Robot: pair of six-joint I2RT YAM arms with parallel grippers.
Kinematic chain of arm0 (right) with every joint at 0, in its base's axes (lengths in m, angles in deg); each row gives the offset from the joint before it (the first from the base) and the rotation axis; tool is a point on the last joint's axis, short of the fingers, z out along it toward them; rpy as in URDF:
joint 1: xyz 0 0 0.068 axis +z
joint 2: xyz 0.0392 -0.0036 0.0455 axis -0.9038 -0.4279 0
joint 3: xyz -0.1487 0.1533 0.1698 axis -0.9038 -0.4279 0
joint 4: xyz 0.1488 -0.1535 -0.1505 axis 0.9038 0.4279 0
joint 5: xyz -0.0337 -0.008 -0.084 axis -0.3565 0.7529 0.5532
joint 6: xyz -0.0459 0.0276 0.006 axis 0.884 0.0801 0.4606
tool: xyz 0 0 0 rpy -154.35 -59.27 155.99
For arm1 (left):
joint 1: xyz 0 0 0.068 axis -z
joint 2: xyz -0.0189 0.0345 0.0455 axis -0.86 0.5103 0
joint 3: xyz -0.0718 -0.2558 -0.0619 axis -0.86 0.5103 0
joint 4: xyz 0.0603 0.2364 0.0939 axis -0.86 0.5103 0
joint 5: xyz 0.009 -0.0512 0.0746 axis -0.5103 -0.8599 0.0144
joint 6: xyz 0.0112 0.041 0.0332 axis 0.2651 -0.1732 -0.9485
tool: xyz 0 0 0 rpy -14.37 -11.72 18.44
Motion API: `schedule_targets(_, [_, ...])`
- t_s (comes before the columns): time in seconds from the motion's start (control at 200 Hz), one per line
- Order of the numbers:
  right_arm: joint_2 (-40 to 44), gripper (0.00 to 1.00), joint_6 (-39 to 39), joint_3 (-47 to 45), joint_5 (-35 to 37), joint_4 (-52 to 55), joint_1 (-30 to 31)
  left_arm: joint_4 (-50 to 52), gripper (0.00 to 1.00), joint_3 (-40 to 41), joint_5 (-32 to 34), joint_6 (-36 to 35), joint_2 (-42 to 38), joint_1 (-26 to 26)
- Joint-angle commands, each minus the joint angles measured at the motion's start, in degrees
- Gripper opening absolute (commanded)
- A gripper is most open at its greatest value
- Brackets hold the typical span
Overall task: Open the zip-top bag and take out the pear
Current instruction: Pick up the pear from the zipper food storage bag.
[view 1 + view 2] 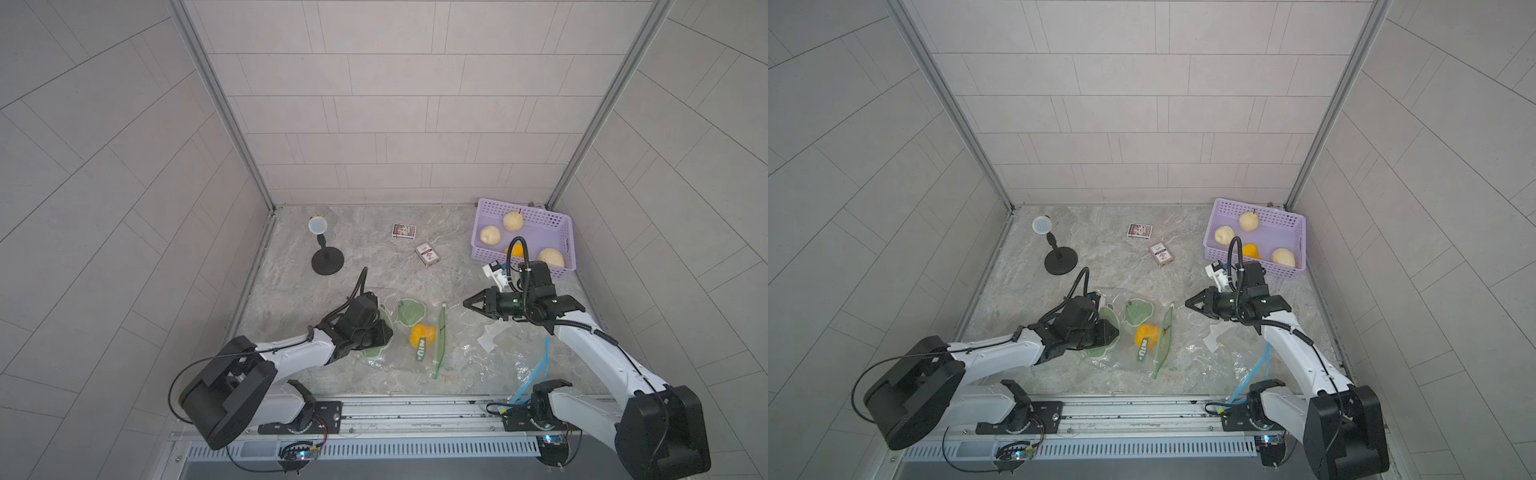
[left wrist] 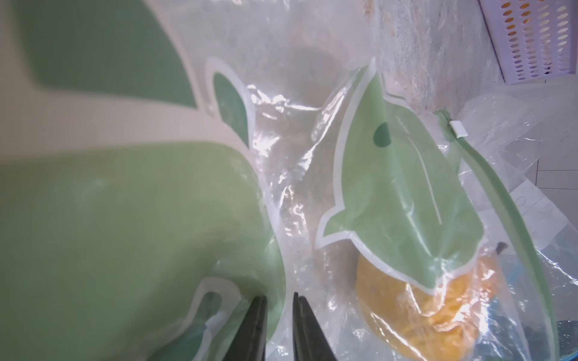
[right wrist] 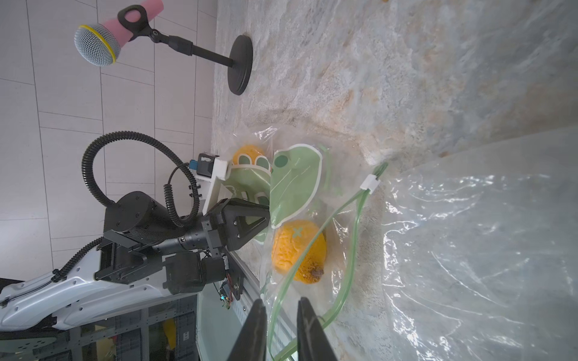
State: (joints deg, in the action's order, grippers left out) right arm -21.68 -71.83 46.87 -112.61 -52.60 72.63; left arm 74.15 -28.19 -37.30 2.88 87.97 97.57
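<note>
On marbled grey desk [image 1: 374, 249], orange-yellow pear [image 1: 420, 333] is lying inside clear leaf-printed zip-top bag [image 1: 409, 312]. My left gripper [image 2: 280, 300] is pinching its film; right gripper [image 1: 467, 303] is hovering nearly closed, seemingly empty. Widening first, then reaching in low.

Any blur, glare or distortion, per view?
Left wrist: near side of the zip-top bag is out of focus, the pear sharper under film glare. Right wrist: glare streaks on the loose clear plastic. Both top views: wall tile lines bow, wide-angle distortion.
</note>
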Motion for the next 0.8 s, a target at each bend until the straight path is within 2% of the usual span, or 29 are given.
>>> schedule_targets(0.0, [1.00,0.25,-3.31,-6.68,1.44,-2.61,3.46,-0.16,0.21,-1.00,0.05,-0.96,-0.36,-0.29])
schedule_targets(0.105, [1.02,0.30,-9.75,-13.03,4.42,-13.57,9.46,-1.42,0.21,-1.19,-0.88,-0.98,1.26,-0.29])
schedule_targets(0.26, [-1.92,0.30,-14.78,-15.79,9.07,-21.83,16.08,-2.25,0.21,-1.27,-1.49,-0.97,2.40,-0.24])
schedule_targets(0.465, [-7.64,0.33,-17.30,-13.84,11.30,-29.00,21.57,-2.15,0.21,-1.19,-1.64,-1.05,1.88,-0.27])
schedule_targets(0.64, [-10.52,0.36,-17.89,-11.43,12.81,-30.88,24.59,-2.28,0.21,-0.83,-1.82,-1.14,1.79,-0.19])
schedule_targets(0.711, [-11.39,0.43,-17.99,-10.84,13.59,-31.46,25.14,-2.68,0.21,-0.85,-2.17,-1.10,2.28,-0.20])
schedule_targets(0.796, [-13.21,0.57,-17.78,-10.02,14.26,-31.91,25.84,-3.51,0.21,-0.83,-2.61,-1.02,3.06,-0.09])
